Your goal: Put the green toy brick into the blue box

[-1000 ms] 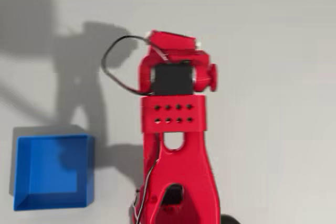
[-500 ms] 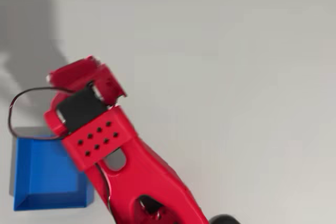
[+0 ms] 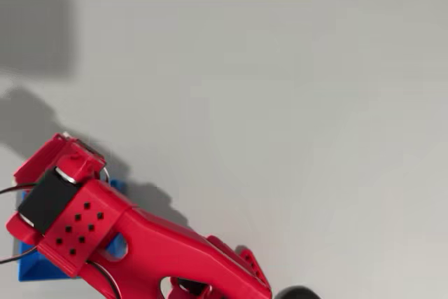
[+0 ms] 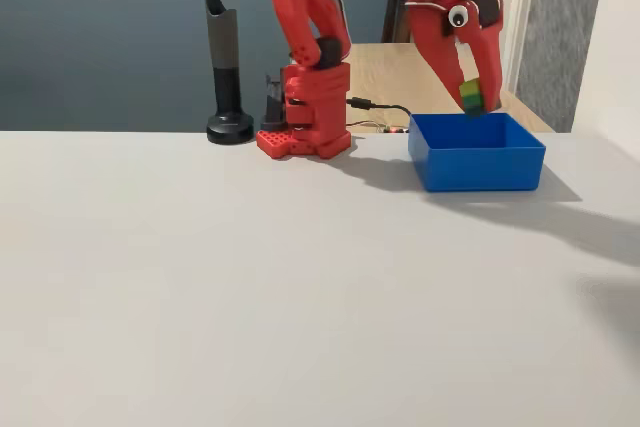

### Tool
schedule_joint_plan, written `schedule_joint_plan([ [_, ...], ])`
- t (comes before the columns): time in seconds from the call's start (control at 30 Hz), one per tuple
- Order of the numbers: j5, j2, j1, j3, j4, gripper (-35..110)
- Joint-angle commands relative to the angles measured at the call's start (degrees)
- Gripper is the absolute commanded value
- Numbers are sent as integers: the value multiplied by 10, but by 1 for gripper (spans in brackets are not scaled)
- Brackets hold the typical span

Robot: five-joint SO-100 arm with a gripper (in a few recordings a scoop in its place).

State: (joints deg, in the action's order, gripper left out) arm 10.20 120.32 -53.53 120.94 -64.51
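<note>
In the fixed view the red arm's fingers (image 4: 472, 97) are closed on the green toy brick (image 4: 471, 98), pinched between their tips. The blue box (image 4: 476, 166) sits on the table (image 4: 250, 287) directly beneath the fingers, the brick hanging just above its open top, not touching it

A pale grey table (image 4: 250, 287) is seen under soft light, crossed by dim shadows. Behind it, a dark blue-grey wall (image 4: 100, 37) is shown, with a black stand (image 4: 228, 97) on a round base and a wooden surface (image 4: 400, 72) beyond.
</note>
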Motion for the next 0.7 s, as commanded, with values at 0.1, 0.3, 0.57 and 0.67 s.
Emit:
schedule_joint_plan([
  [0.1,1,30,-83,-7,-29,0],
  [0.3,-6,29,-126,2,-29,0],
  [0.57,-11,28,-133,19,-28,0],
  [0.67,-12,28,-132,21,-28,0],
])
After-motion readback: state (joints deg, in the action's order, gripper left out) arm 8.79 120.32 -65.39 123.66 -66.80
